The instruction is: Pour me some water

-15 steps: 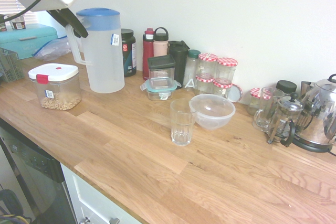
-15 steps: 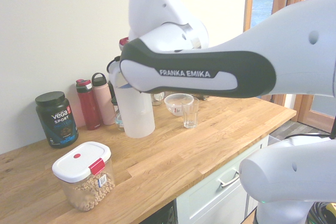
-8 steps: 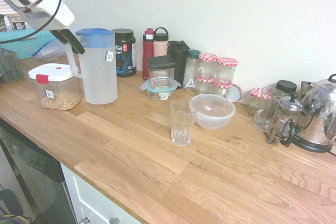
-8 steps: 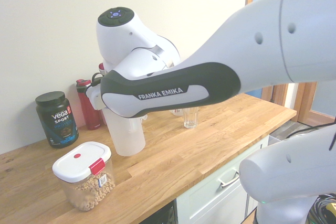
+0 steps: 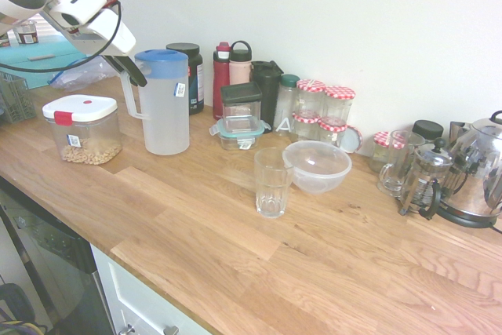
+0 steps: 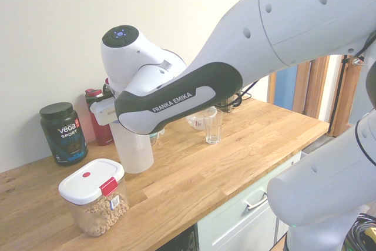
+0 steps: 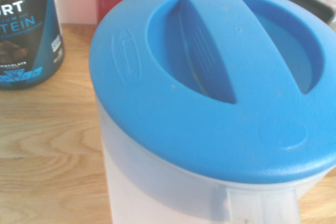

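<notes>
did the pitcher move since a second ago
Yes. The pitcher now sits lower and further right, in front of the black protein tub that it stood left of.

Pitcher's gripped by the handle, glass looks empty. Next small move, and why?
Probably finish setting the pitcher down on the counter and let go of the handle. The end effector is shut on the handle, the pitcher stands upright near the cereal container, and the glass sits apart beside the bowl, too far to pour.
</notes>
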Motion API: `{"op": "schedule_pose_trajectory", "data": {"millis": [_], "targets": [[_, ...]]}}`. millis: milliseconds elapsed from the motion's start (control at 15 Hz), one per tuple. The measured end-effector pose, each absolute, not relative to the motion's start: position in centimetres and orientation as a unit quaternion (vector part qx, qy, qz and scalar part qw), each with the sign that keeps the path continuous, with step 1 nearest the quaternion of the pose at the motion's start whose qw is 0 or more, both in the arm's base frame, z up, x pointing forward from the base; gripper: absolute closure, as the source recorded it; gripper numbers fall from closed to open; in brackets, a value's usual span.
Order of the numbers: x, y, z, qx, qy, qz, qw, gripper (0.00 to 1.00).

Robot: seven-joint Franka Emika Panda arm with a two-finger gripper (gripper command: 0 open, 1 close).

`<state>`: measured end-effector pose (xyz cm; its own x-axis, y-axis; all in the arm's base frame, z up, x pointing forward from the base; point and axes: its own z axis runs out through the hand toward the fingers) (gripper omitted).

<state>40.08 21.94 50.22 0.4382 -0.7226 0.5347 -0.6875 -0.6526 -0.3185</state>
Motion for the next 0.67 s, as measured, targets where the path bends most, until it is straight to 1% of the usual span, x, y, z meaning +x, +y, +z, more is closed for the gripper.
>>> {"op": "schedule_pose_trajectory", "data": {"millis": [267, 467, 533, 667], "targets": [[40.3, 22.2, 48.5, -0.845, 0.4, -0.353, 0.025, 1.0], [40.5, 22.0, 47.4, -0.846, 0.403, -0.348, 0.026, 1.0], [40.6, 22.0, 47.4, -0.847, 0.402, -0.346, 0.03, 0.0], [40.6, 22.0, 47.4, -0.849, 0.403, -0.341, 0.035, 0.0]]}}
